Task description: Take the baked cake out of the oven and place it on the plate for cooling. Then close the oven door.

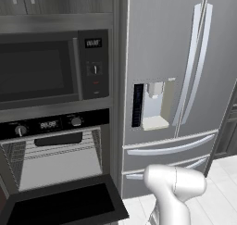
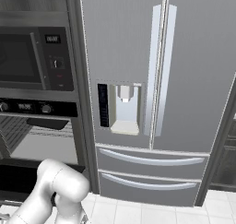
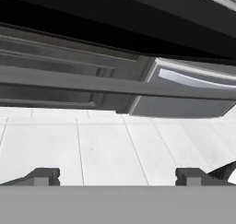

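Oven [image 1: 58,150] sits under the microwave [image 1: 39,69], left of the steel fridge [image 1: 166,80]. Oven door [image 1: 65,203] is dropped flat, open. Wire racks are visible inside; no cake can be made out on them from either base view, and the plate is not seen.

Gripper [image 3: 117,177] rides low, below the open door's level, looking across pale floor tiles [image 3: 106,149] at what looks like the door's underside and handle bar, with a fridge drawer [image 3: 184,98] behind. Finger tips stand wide apart at the bottom of the hand view, nothing between them.

Risks, as judged from here:
- Hand is under the door; rising straight up would likely strike the door's underside or handle and jolt it.
- Elbow [image 1: 178,182] sits close to the fridge's lower drawers; a wide swing could scrape them.
- Cake position unknown, so a reach into the cavity may snag a rack.
- Closing the door early would trap the cake inside.
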